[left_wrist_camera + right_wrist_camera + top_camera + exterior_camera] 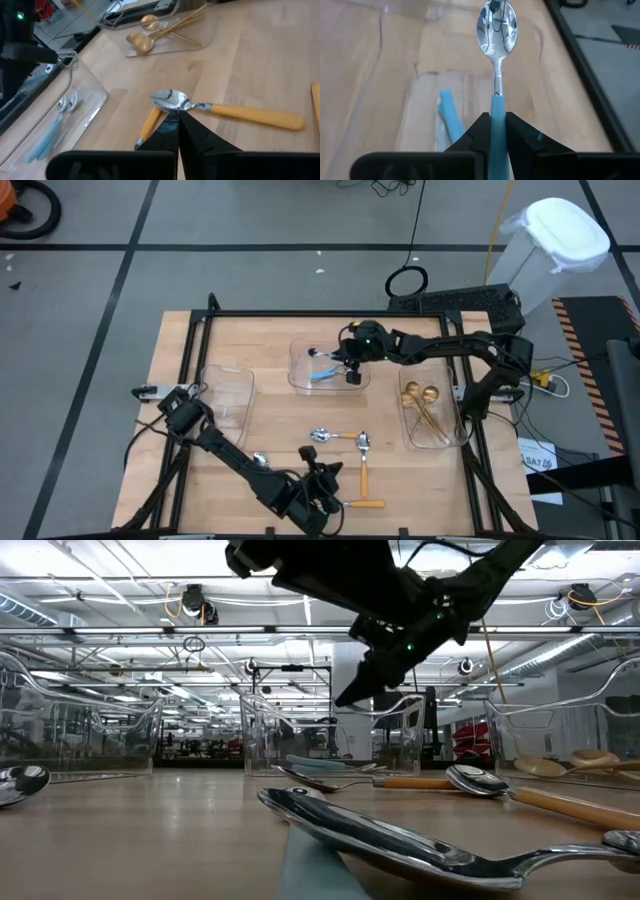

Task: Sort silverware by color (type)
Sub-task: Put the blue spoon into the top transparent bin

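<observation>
On the high view, the wooden worktop (270, 350) carries three clear trays. The left tray (228, 395), at centre-left of the frame, has clear walls; its contents cannot be made out.

The left pincer (322, 473) sits low in the frame, near the front edge of the worktop. Its wrist view shows the two dark fingers (192, 135) pressed together with no gap, tips just beside the bowl of an orange-handled spoon (235, 111). Whether they grip anything cannot be told. A second orange handle (148, 124) runs partly under the fingers.

Just above that pincer in the high view, loose spoons (340, 440) lie on the bare worktop, silver bowls close together, one handle (365, 473) pointing toward the bottom of the frame. Another orange handle (366, 504) lies flat near the front edge.

The middle tray (300, 370), at upper centre, holds blue-handled spoons (322, 377).

The right pincer (350, 365) hangs over that middle tray. It is closed on the blue handle of a spoon (497, 35), bowl pointing away from the fingers, spoon clear of the tray floor. A loose blue handle (451, 120) lies in the tray beneath.

The right tray (445, 442), at centre-right, holds gold spoons (422, 402) with round bowls toward the top of the frame.
</observation>
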